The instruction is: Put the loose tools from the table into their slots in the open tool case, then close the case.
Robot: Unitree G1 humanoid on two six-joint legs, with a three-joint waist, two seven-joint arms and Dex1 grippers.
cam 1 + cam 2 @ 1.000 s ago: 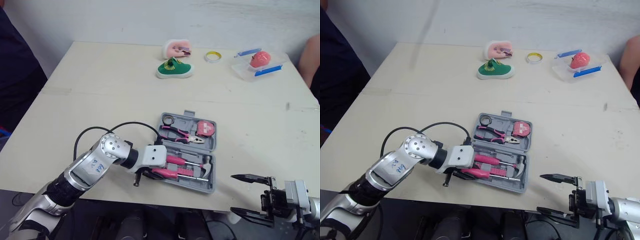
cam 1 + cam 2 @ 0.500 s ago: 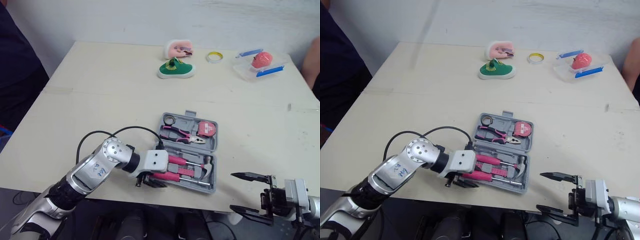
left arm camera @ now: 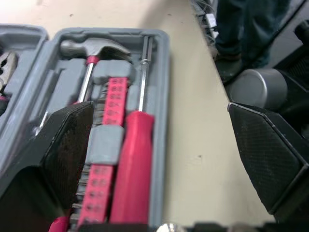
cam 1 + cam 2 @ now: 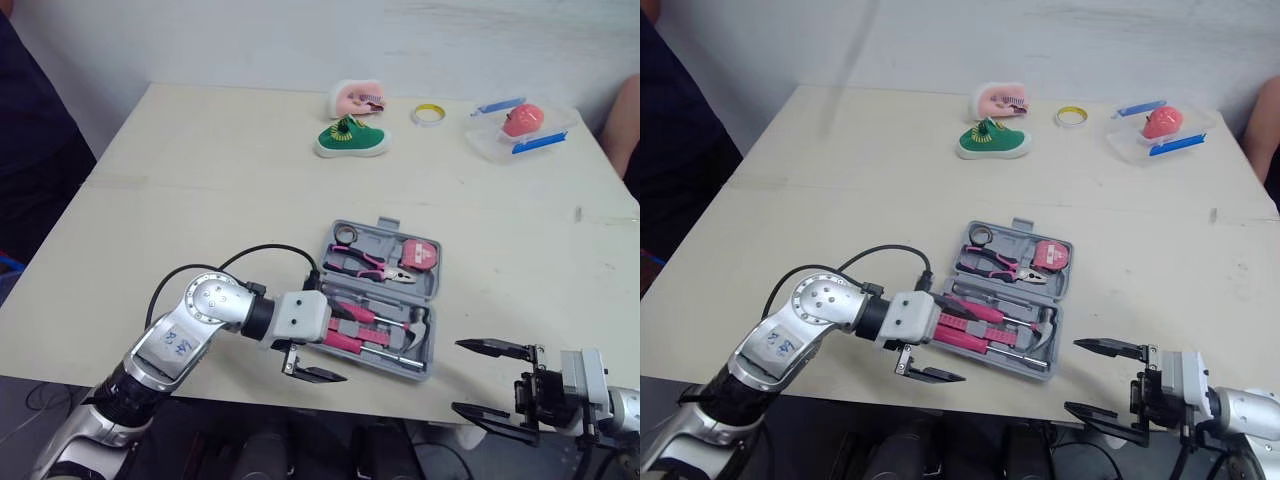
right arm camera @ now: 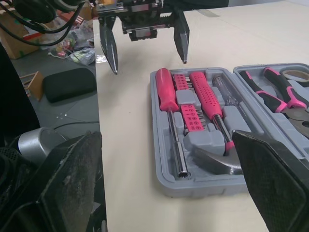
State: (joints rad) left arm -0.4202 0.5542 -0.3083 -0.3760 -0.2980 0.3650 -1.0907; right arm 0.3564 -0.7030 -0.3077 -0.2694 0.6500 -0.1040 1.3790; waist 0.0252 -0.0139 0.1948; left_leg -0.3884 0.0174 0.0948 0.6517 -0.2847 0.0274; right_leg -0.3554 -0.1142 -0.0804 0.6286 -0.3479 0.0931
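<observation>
- Evidently, loading looks complete: pink-handled screwdriver (image 3: 133,169) seated in grey plastic tool case (image 3: 161,121), just ahead of left gripper (image 4: 322,345) (released).
- Right gripper (image 4: 487,382) likewise released; closing the case is outstanding.

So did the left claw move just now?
Yes. The left claw opened; its near finger swung away from the grey plastic tool case, toward the cream table's front edge.

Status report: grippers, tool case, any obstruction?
Left gripper open, straddling tool case's near edge. Right gripper open, apart. Case open, hammer and screwdriver in slots.
</observation>
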